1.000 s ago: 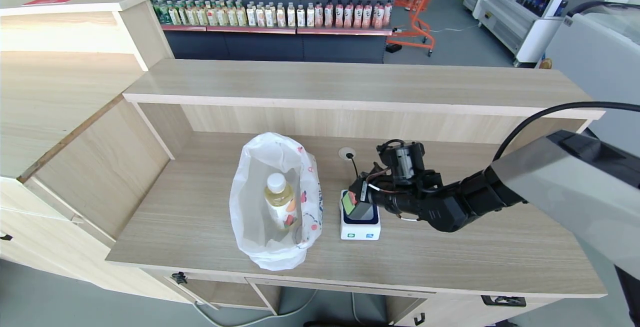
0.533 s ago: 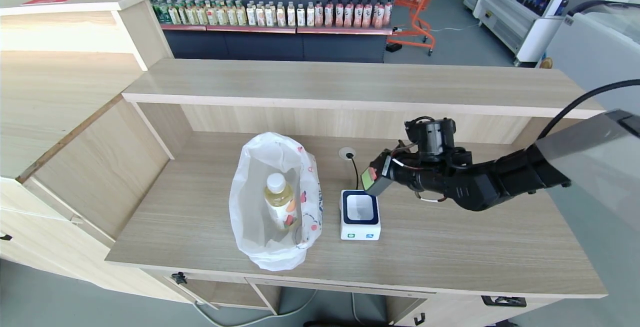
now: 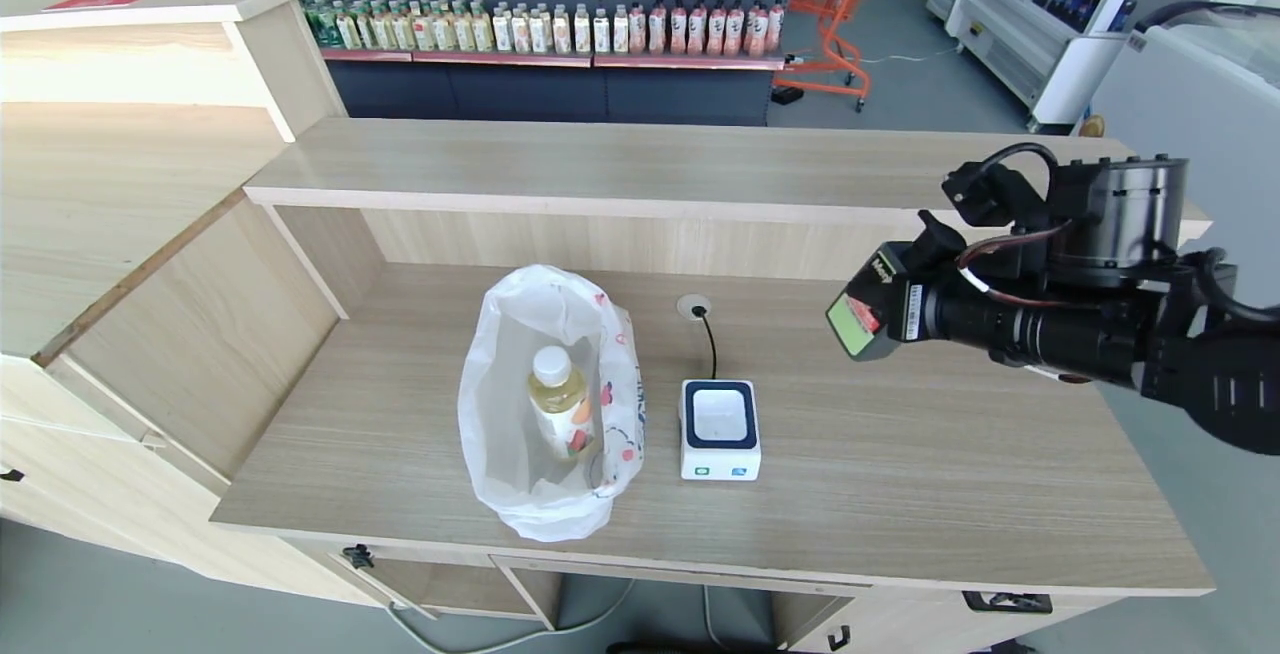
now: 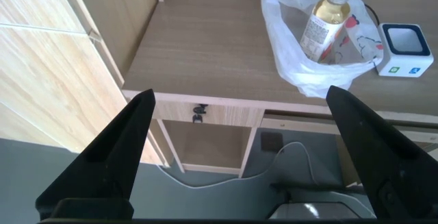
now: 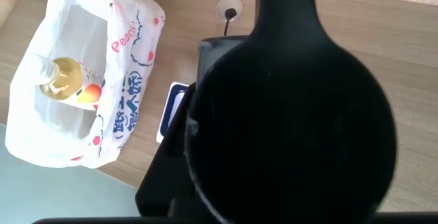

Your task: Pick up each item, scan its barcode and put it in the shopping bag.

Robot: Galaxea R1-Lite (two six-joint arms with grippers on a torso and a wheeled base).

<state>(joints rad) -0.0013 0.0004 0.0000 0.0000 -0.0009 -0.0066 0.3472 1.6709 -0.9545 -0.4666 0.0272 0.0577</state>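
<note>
The right end effector (image 3: 885, 299) is clamped on a small dark box (image 3: 850, 326) with a green and red face, high in the air and well to the right of the scanner (image 3: 719, 428). Just left of the scanner the shopping bag (image 3: 500, 404) stands open on the bench (image 3: 900, 494), a bottle (image 3: 557, 404) upright inside. The left end effector (image 4: 239, 94) hangs spread wide, far left of the scanner, off the bench's front edge. I'd carry the box over the scanner, clear the bag's floppy rim, and release low beside the bottle.
</note>
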